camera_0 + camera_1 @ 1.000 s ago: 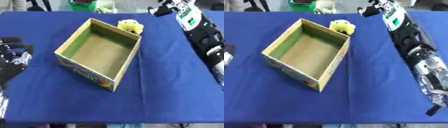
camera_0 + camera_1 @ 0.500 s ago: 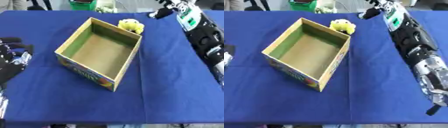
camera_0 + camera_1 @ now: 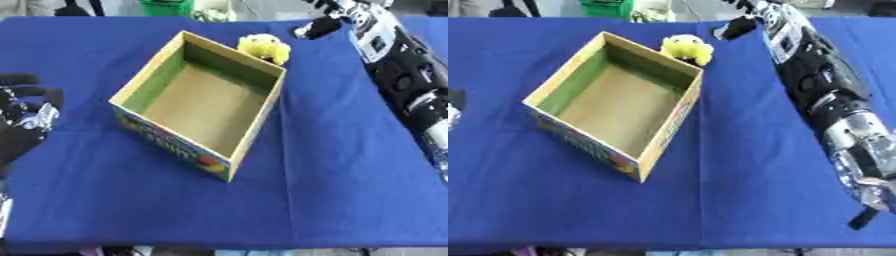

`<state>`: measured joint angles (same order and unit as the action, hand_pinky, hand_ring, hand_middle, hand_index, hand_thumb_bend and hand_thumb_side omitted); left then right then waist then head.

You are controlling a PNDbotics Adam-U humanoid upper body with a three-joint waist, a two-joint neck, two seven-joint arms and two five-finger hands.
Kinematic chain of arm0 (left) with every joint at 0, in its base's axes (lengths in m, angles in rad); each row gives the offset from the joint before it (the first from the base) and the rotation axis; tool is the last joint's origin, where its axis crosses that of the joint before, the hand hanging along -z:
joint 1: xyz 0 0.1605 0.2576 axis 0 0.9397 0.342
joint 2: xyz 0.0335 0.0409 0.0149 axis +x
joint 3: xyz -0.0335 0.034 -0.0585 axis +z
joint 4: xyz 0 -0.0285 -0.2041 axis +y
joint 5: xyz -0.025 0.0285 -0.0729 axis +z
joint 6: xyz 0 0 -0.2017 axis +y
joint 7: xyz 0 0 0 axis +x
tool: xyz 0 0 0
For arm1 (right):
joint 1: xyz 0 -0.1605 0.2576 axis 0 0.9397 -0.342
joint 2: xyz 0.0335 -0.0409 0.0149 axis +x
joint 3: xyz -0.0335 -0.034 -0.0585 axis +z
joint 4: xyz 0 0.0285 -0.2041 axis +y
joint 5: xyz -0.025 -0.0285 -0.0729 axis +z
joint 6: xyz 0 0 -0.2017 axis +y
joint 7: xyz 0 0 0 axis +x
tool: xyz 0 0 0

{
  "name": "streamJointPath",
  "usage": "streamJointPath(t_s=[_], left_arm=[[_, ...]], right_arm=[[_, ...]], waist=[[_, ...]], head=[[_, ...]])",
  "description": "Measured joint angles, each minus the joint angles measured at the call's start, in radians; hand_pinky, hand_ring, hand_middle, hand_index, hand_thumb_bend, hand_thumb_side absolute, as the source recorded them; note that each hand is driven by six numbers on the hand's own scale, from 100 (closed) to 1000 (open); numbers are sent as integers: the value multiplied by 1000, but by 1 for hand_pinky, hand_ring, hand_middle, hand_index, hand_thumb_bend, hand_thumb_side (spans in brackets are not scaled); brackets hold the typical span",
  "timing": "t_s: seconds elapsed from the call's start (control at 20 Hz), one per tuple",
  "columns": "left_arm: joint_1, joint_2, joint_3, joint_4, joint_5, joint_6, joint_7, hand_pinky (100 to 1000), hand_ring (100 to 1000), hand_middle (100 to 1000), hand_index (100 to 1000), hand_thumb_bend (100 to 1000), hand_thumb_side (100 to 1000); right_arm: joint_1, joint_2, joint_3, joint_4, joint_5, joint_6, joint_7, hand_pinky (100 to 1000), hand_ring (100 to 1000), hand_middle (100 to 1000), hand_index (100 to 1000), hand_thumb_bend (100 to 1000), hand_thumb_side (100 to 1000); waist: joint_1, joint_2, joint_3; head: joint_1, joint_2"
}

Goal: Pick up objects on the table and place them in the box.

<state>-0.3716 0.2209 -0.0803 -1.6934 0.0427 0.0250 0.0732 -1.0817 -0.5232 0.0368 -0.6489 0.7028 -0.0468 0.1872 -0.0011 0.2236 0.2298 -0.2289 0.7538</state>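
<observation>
My right hand (image 3: pixel 317 27) is stretched to the table's (image 3: pixel 332 165) far edge, holding nothing, its fingers too blurred to read, near the yellow plush toy (image 3: pixel 265 47) touching the open box's (image 3: pixel 199 103) far wall outside, while my left hand (image 3: pixel 24 120) rests open, at the left edge.

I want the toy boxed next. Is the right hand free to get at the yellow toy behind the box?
Probably yes: the right hand is beside the yellow toy, with only bare cloth between them.
</observation>
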Motion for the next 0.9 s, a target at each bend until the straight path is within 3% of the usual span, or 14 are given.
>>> streamJointPath(t_s=[0.9], left_arm=[[-15,-1,-4,0,0,1,-7,496,645,618,641,412,100]], right_arm=[[17,18,0,20,-1,-3,-7,779,824,797,854,393,282]], waist=[[7,27,32]], head=[[-20,-9]])
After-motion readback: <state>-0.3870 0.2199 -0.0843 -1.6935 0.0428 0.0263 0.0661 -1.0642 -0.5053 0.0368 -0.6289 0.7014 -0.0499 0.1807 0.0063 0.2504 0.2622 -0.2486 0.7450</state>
